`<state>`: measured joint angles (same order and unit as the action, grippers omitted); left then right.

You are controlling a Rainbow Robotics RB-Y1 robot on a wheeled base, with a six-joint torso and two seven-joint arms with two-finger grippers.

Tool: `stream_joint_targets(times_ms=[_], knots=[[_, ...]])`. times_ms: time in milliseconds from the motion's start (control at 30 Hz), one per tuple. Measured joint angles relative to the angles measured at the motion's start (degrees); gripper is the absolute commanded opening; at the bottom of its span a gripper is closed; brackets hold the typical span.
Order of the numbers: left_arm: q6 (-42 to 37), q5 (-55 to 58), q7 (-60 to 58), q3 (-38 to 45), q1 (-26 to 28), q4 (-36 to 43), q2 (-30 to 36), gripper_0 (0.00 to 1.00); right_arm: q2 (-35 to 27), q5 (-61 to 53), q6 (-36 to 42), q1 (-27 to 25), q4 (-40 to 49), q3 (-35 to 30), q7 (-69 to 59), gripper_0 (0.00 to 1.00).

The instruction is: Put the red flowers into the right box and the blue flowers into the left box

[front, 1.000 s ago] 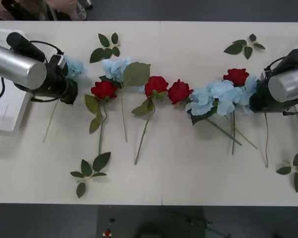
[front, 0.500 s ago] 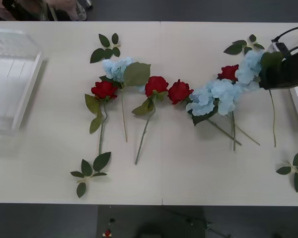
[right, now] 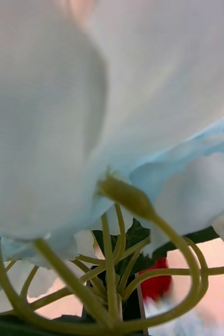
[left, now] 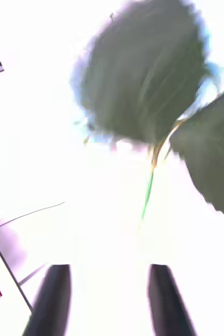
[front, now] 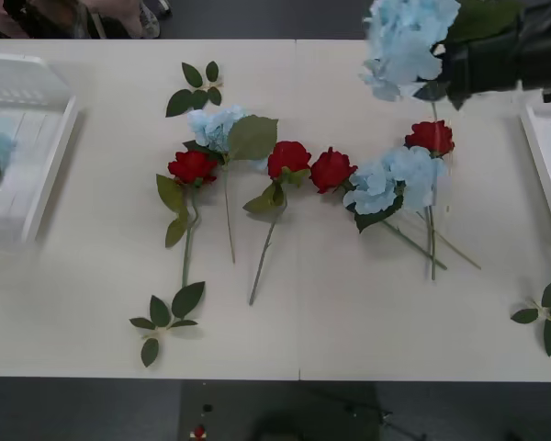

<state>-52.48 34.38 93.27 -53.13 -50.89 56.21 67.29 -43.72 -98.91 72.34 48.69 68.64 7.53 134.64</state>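
Right gripper (front: 459, 66) top right of frame, pinching blue flower (front: 406, 39) aloft; left gripper (left: 109, 299) fingers spread above dropped blue bloom in left box (front: 46, 156). Risk: blue dropped into nearby right box (front: 544, 175)

Matt cloth petals on blue flowers (front: 406, 39), thin and faintly woven up close (right: 64, 105). Velvety matt red flowers (front: 288, 158). Smooth plastic-looking stems. Translucent glossy plastic left box (front: 37, 175). Opaque white plastic right box (front: 540, 161). Smooth matt white table (front: 367, 322).
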Motion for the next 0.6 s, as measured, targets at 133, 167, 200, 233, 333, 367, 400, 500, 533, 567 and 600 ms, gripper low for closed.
stream_joint_targets(times_ms=[133,167,200,233,333,367,400,500,533,567,600], knots=[[2.1,0.3,-0.3,0.0,0.0,0.0,0.0,0.84,5.2,0.0,-5.7,0.0,8.5,0.3,-0.1,0.00],[2.9,1.2,-0.3,0.0,0.0,0.0,0.1,0.91,6.1,0.3,-7.7,0.0,10.2,1.0,-0.2,0.00],[3.8,3.2,-0.3,0.0,0.0,0.1,0.3,0.98,6.8,0.5,-10.0,0.0,11.8,2.1,-0.3,0.00],[4.8,6.1,-0.3,0.0,0.0,0.4,0.8,1.00,7.2,0.5,-13.3,0.0,13.5,4.0,-0.3,0.00],[7.1,18.7,1.0,0.0,0.0,3.5,3.5,1.00,7.1,-0.1,-24.3,0.1,18.1,12.3,-0.8,0.00],[7.4,24.3,2.8,0.0,0.0,5.4,4.8,1.00,7.1,-0.2,-27.2,0.1,19.2,15.4,-1.6,0.00],[7.5,29.5,5.2,0.0,0.0,7.1,6.1,1.00,7.2,-0.2,-29.2,0.2,20.0,17.8,-2.8,0.00],[7.5,51.8,18.0,0.0,0.0,11.7,9.6,1.00,9.5,0.7,-33.2,0.2,20.4,22.0,-8.4,0.00],[7.3,58.2,21.7,0.0,0.0,12.5,10.2,1.00,10.8,2.1,-33.5,0.2,20.3,22.1,-9.7,0.00],[6.7,66.5,25.0,0.0,0.0,13.1,10.7,1.00,12.4,4.0,-33.5,0.2,20.0,21.7,-10.7,0.00],[5.9,73.7,27.0,0.0,0.0,13.3,10.8,1.00,14.0,5.5,-33.5,0.2,19.8,21.1,-11.3,0.00]])
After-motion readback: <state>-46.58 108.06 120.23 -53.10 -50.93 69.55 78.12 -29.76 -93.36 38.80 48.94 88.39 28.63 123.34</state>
